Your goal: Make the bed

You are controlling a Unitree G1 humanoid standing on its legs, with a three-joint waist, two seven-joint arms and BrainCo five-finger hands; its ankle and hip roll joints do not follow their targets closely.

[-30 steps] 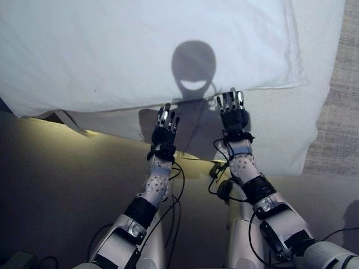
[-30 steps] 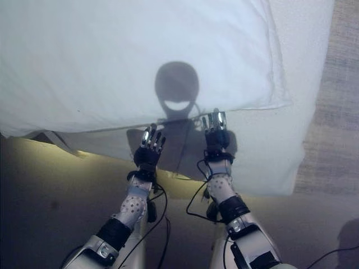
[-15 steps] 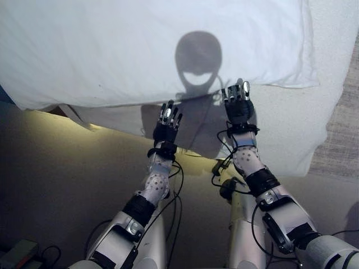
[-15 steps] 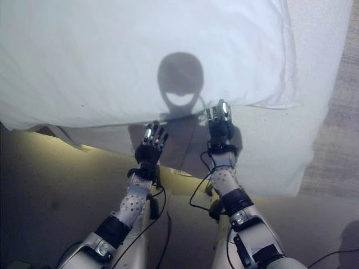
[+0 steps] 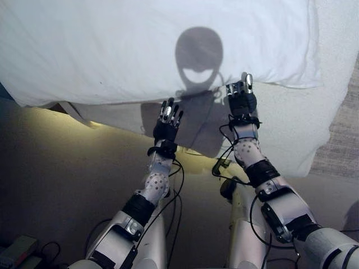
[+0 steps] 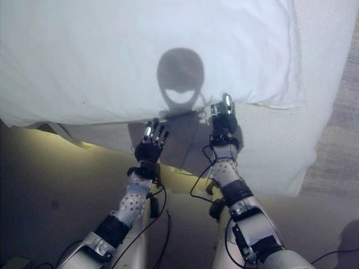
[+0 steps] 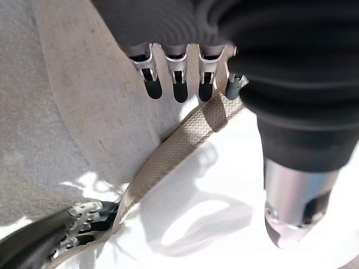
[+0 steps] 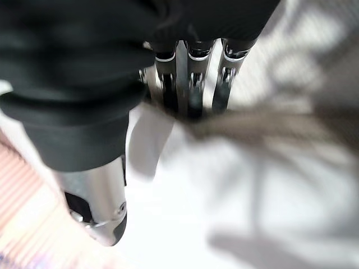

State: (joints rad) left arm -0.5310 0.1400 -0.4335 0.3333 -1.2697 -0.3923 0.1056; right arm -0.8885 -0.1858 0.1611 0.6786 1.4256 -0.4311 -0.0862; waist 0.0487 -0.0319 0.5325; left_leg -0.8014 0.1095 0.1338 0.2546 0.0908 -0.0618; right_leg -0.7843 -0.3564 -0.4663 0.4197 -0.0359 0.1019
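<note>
- Overhead, from the left eye view, a white pillow (image 5: pixel 151 47) lies across the bed (image 5: pixel 291 134) from 9 to 2 o'clock; the left hand (image 5: pixel 166 124) hovers at the bed's near side, fingers straight and spread.
- Similarly in the right eye view, the right hand (image 6: pixel 224 115) reaches the pillow's near edge at 1 o'clock (fingers straight).
- Left wrist view: relaxed fingers (image 7: pixel 179 84) above a beige strap (image 7: pixel 179 145) on the bedding.
- Right wrist view: straight fingers (image 8: pixel 193 73) against white fabric.
</note>
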